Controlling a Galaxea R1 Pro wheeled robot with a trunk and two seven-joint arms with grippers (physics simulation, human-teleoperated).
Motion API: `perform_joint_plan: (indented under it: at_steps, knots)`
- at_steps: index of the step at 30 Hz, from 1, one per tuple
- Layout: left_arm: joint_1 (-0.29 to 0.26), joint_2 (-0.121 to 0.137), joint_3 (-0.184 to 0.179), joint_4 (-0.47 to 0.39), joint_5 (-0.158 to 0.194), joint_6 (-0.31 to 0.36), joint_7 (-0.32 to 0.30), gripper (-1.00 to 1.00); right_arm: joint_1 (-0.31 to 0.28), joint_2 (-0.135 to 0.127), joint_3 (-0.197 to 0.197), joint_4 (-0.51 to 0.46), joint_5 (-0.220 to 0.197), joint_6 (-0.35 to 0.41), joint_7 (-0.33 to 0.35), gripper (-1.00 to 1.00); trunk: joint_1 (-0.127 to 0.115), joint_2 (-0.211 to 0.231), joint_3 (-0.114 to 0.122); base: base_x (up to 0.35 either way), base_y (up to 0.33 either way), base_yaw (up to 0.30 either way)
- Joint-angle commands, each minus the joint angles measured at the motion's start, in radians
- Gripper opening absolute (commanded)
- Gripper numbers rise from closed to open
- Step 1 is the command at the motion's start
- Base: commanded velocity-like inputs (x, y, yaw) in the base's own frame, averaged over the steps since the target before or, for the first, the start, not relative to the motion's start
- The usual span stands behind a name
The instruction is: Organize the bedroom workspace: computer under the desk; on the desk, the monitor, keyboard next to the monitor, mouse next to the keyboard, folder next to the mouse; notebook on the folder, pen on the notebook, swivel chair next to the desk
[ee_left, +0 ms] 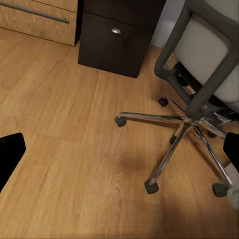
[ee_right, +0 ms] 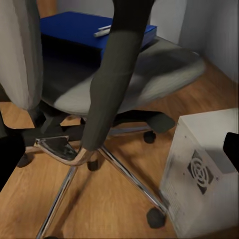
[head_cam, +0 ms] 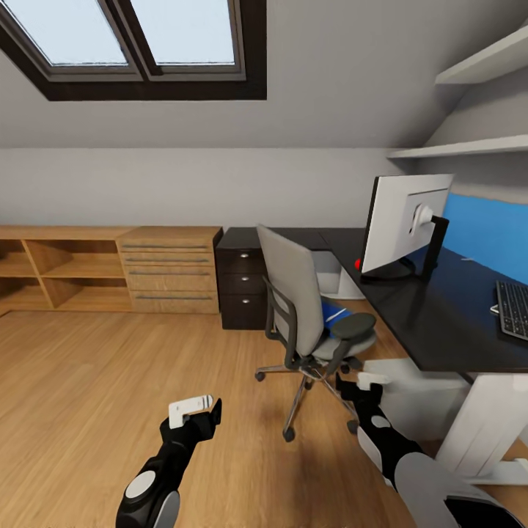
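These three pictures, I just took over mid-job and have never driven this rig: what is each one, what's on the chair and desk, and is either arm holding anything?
The large picture is from the robot's head, looking down over its two black-and-white arms. The left gripper hangs over the wooden floor; the right gripper is low beside the swivel chair. The other two pictures come from cameras near each gripper, looking along its fingers. The dark shapes at their edges are those fingers, set wide apart with nothing between them, so both grippers are open and empty.

The folder lies on the chair's seat with the pen resting on it. The desk carries the monitor and the keyboard. The computer stands on the floor beside the chair's base.
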State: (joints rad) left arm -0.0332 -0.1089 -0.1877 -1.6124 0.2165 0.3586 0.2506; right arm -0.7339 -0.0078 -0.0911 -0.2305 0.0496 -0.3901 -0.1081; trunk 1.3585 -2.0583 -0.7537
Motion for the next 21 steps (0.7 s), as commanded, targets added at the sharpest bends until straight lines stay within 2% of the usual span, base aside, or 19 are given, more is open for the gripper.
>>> perform_joint_plan:
  at_steps: [1,5,6,8,21]
  knots:
    - [-0.001,0.000,-0.002,-0.001,0.010,0.003,0.009,1.00,-0.001,0.000,-0.006,0.001,0.005,-0.007,-0.002,1.00,0.004,-0.008,-0.004,0.000,0.000,0.000]
    - [-0.001,0.000,-0.003,0.000,0.011,0.004,0.011,1.00,-0.001,0.000,-0.007,0.000,0.003,-0.022,-0.016,1.00,0.019,-0.036,-0.017,0.000,0.000,0.000]
    - [-0.001,0.000,-0.003,0.000,0.012,0.005,0.011,1.00,-0.001,0.001,-0.007,-0.001,0.003,-0.027,-0.044,1.00,0.023,-0.043,-0.020,0.000,0.000,0.000]
    - [-0.001,0.000,-0.003,0.000,0.012,0.005,0.012,1.00,-0.001,0.002,-0.006,-0.001,0.003,-0.029,-0.057,1.00,0.031,-0.057,-0.026,0.000,0.000,0.000]
    - [-0.001,0.000,-0.004,0.003,0.012,0.005,0.013,1.00,-0.001,0.000,-0.006,-0.001,0.004,-0.032,-0.070,1.00,0.080,-0.148,-0.067,0.000,0.000,0.000]
